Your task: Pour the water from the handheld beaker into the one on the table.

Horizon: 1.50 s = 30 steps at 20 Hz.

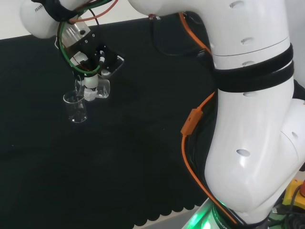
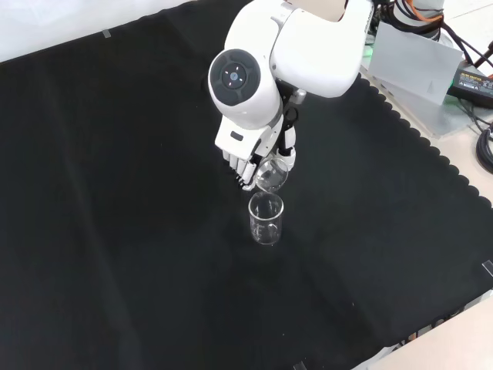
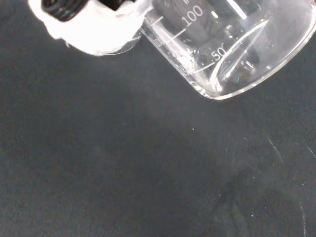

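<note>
My hand (image 1: 90, 55) hangs over the back left of the black cloth, its fingers (image 2: 240, 164) curled round a clear glass beaker (image 1: 98, 88). That held beaker (image 2: 273, 173) is tipped steeply, with its mouth just above the rim of a second clear beaker (image 2: 266, 220) standing upright on the cloth. In the head view the standing beaker (image 1: 76, 108) is just below and left of the held one. The wrist view brings the held beaker (image 3: 232, 44) close, on a slant, with printed graduation marks and a white finger (image 3: 94, 32) beside it. How much water either beaker holds is unclear.
The arm's big white links (image 1: 248, 109) take up the right of the head view. In the front view a white link with a round grey cap (image 2: 239, 77) stands above the hand. A grey box (image 2: 408, 62) and cables lie beyond the cloth's scalloped edge (image 2: 431, 146).
</note>
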Tool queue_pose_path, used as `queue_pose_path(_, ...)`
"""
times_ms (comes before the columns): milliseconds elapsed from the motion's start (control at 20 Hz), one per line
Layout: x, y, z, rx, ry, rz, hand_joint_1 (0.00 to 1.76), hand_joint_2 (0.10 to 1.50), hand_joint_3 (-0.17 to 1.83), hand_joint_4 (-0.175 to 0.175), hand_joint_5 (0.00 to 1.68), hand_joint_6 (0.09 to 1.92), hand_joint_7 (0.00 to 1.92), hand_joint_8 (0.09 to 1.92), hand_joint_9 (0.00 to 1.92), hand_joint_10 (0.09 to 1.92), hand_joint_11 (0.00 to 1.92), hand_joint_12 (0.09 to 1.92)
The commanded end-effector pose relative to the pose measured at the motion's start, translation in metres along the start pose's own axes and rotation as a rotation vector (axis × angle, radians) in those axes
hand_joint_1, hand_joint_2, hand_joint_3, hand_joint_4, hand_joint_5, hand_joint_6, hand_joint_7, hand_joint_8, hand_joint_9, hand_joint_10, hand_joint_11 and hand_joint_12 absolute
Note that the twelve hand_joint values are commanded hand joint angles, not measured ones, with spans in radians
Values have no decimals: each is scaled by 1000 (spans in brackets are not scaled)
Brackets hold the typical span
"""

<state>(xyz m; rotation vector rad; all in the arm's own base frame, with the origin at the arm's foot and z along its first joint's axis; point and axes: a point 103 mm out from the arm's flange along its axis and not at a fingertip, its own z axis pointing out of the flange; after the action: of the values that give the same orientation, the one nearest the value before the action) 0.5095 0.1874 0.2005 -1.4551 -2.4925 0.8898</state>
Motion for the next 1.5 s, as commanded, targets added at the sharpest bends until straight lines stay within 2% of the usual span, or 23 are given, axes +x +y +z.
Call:
queue_pose_path(50,2,0,-2,26,-22,7,1166,1141,-175,-127,1080,914,1388,1266,1408,1121,1101,1010)
queue_pose_path(1150,7,0,-20,89,-114,51,1165,1141,-175,-122,1079,916,1388,1266,1405,1119,1092,1009)
queue_pose_path(1500,10,2,-23,130,-142,55,1164,1142,-175,-121,1078,918,1389,1266,1405,1118,1093,1009)
